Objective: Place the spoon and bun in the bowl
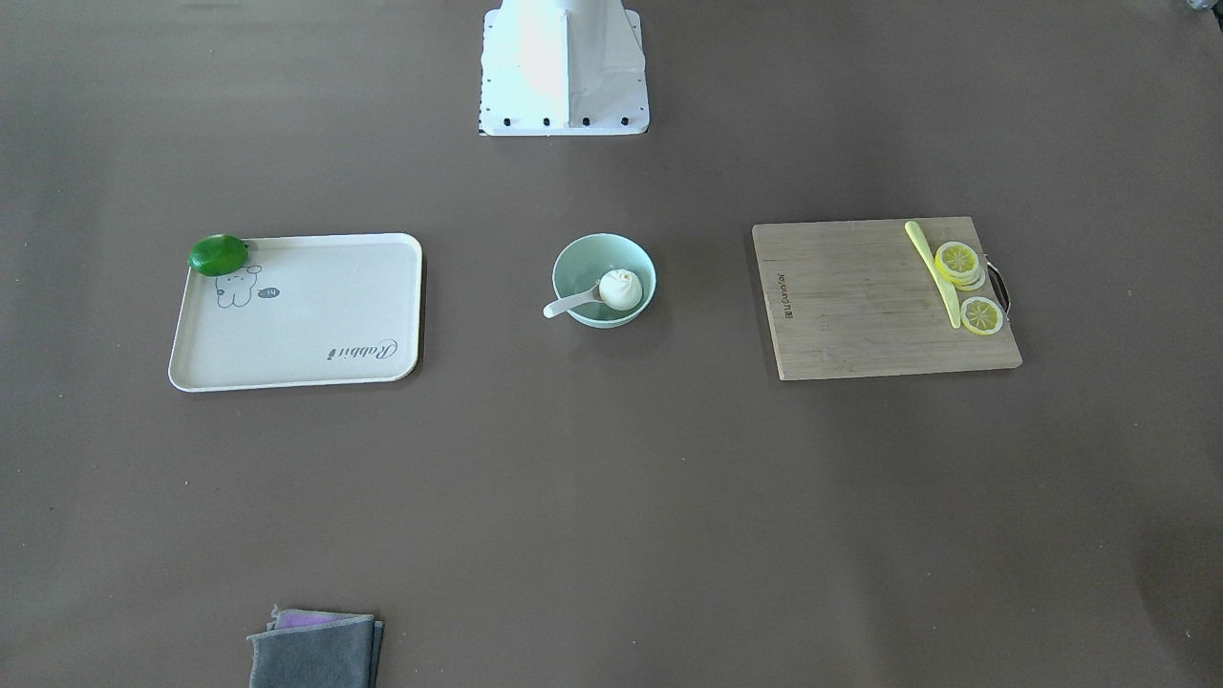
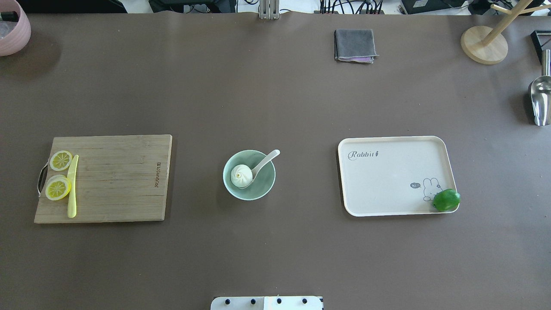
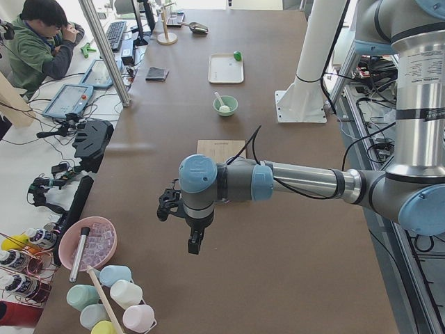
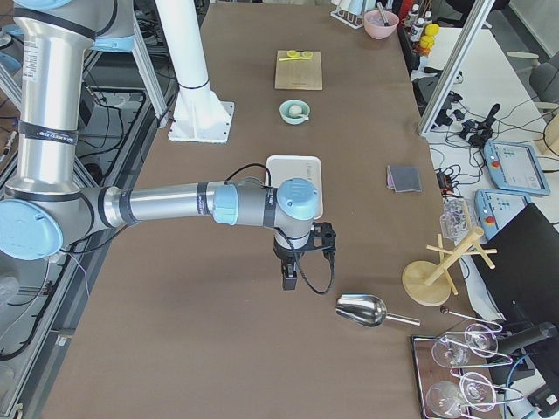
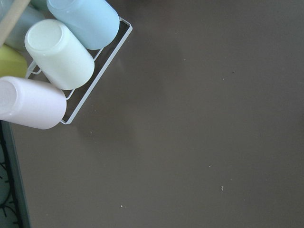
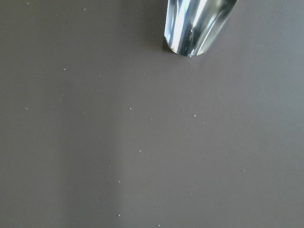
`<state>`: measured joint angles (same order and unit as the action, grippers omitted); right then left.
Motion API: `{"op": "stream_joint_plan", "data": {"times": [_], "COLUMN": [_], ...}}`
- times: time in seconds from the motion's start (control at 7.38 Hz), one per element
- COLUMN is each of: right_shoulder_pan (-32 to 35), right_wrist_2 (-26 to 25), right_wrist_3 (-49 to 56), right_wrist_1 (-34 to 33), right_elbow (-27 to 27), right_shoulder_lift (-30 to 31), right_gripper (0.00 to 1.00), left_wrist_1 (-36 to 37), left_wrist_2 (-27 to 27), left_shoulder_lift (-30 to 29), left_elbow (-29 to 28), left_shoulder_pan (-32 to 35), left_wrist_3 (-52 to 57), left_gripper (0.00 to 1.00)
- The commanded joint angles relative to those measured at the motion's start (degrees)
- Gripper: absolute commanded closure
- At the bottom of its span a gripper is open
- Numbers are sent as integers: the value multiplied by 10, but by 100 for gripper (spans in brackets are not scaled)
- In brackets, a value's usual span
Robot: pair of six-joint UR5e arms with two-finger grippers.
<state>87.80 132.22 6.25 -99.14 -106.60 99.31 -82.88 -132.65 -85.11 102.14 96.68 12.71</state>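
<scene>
Since neither gripper shows anywhere but in the side views, I cannot tell whether either pair of jaws is apart or together. Left gripper [image 3: 195,243] hangs over bare table at the left end, near a rack of cups [image 5: 59,52]. Right gripper [image 4: 289,278] hangs at the right end, near a metal scoop [image 6: 197,23]. Both are well apart from the work.

Bowl [image 2: 267,181] sits mid-table, between the cutting board [image 2: 116,178] and the tray [image 2: 387,181]. Bun [image 2: 241,175] rests inside it. Spoon [image 2: 264,161] has its scoop down in the bowl against the bun, and its handle leans out over the rim.

My read: both placements look done, so this is the closing step. Nothing is left to grasp. The next move calls only for keeping both arms clear of that overhanging handle.
</scene>
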Motion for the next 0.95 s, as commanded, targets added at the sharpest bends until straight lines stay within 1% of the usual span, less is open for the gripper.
{"op": "stream_joint_plan", "data": {"times": [0.0,0.81], "right_shoulder_pan": [-1,-2], "right_wrist_2": [8,11], "right_wrist_3": [1,2], "right_wrist_1": [0,0], "right_elbow": [2,6], "right_shoulder_lift": [0,1], "right_gripper": [0,0], "left_wrist_1": [-2,-3], "left_wrist_2": [-2,-8], "left_shoulder_lift": [6,6], "left_elbow": [11,12], "left_shoulder_pan": [0,0], "left_wrist_3": [-2,-2], "left_gripper": [1,1]}}
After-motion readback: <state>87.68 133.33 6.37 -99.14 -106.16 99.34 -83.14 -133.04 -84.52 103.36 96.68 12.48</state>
